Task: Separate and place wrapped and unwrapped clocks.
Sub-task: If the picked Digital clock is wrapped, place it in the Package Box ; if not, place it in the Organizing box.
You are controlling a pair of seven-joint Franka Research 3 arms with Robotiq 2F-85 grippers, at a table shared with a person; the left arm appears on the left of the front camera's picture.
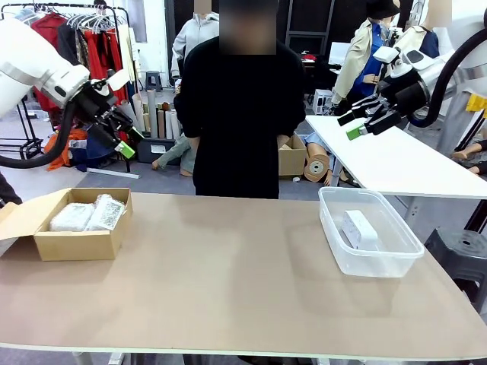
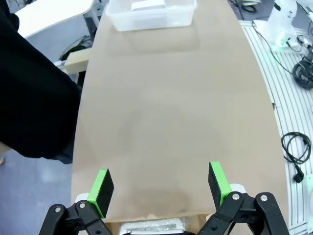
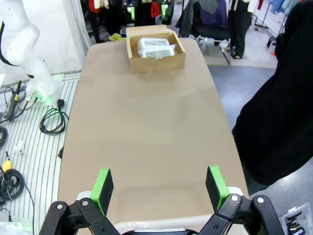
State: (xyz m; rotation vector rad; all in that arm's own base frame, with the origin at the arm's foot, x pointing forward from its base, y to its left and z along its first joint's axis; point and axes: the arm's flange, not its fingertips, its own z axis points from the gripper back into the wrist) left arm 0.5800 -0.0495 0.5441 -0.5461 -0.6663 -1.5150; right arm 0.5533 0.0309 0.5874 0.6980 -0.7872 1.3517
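Two wrapped clocks, white bubble-wrap bundles [image 1: 72, 217] [image 1: 108, 211], lie side by side in an open cardboard box [image 1: 76, 245] at the table's left. The unwrapped clock [image 1: 359, 228], smooth and white, rests in a clear plastic bin [image 1: 370, 268] at the right. My left gripper [image 1: 122, 141] hangs open in the air above and behind the box. My right gripper [image 1: 350, 125] is open too, high above the bin. The left wrist view looks past open fingers [image 2: 102, 186] to the bin [image 2: 146, 20]. The right wrist view looks across to the box [image 3: 156, 63] and its bundles [image 3: 156, 47].
A person in black [image 1: 240, 114] stands at the far edge, mid-table, hands behind or at the sides. The brown tabletop [image 1: 228, 274] lies bare between box and bin. A second white table [image 1: 396, 163] stands behind at the right.
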